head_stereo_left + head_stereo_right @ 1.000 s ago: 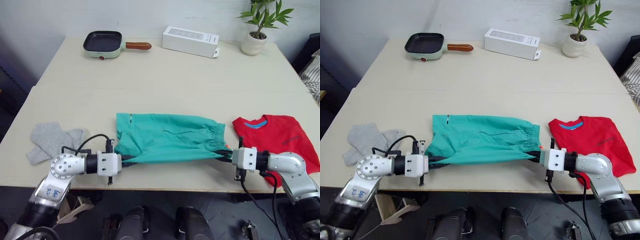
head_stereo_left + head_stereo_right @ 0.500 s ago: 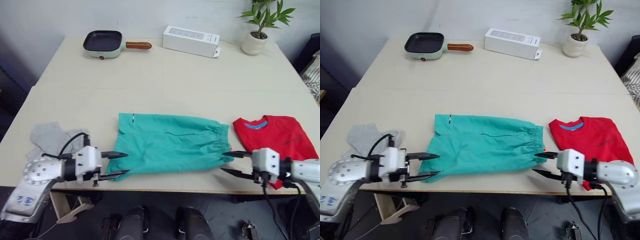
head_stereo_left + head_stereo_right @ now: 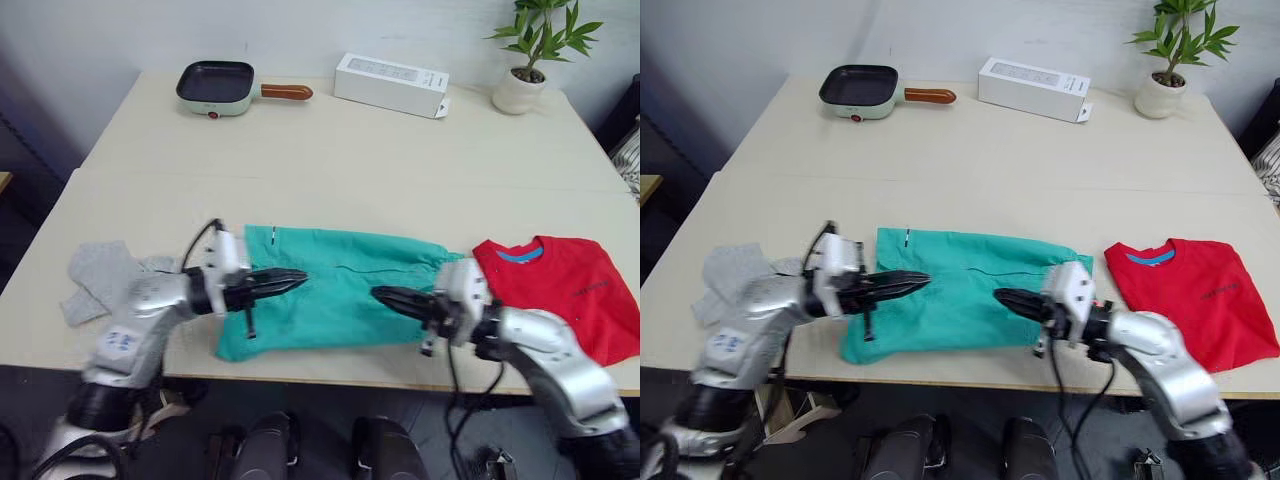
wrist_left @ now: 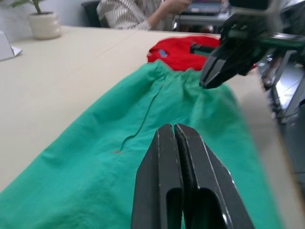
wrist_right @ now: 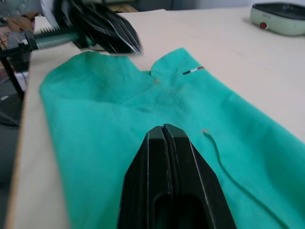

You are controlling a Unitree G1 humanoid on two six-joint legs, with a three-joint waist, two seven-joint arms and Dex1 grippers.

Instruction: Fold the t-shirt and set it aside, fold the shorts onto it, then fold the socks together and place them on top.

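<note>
Pale wood surface [image 3: 330, 150] ahead of me, running back to a white wall, with a small green pan [image 3: 213, 87], a white box [image 3: 391, 84] and a potted plant [image 3: 535, 55] lined along its far edge. A person in a striped top sits off beyond the surface's end in my left wrist view.

My shorts [image 3: 330, 300] lie flat near the front edge, roughly midway across, long axis running left to right along that edge. The gathered waistband faces right, toward the t-shirt [image 3: 560, 300]; the leg ends face left, toward the socks [image 3: 105, 280]. The t-shirt lies flat just beside the shorts on the right, neck pointing away from me. The socks sit in a loose grey heap at the front left, partly behind my left arm.

My left gripper [image 3: 295, 280] hangs over the left part of the shorts, pointing right, its jaws pressed together on nothing. My right gripper [image 3: 385, 297] hangs over the right part, pointing left, jaws likewise closed and empty. The two tips face each other above the middle of the cloth, apart.

Against a second ago: then both pairs of jaws pinched the near hem at the two ends and the cloth was pulled taut. Half a second ago they were spread wide, off the cloth at either end. Now both arms have swung inward over the shorts, which have slackened and lie on the surface.
</note>
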